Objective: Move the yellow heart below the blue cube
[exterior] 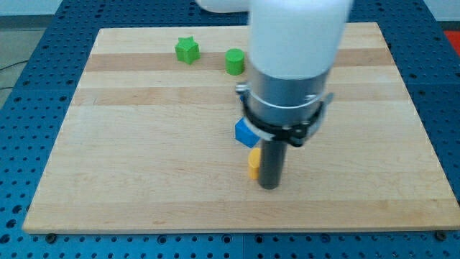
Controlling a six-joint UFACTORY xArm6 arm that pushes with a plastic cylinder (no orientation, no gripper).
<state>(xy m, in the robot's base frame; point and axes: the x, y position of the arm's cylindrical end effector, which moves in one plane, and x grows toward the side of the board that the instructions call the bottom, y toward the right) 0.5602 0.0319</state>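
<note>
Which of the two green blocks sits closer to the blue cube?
The green cylinder-like block, right of the green star-shaped block, sits closer to the blue cube.

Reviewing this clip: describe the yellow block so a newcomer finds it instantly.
On the wooden board, look under the big white arm near the middle. Just below the blue cube, touching my tip on the view's left, sits the yellow block, the only yellow piece.

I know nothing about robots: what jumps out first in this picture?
A big white and grey arm fills the top centre, ending in a dark rod whose tip touches the wooden board. Just left of it sit a blue cube and, below that, a yellow block.
</note>
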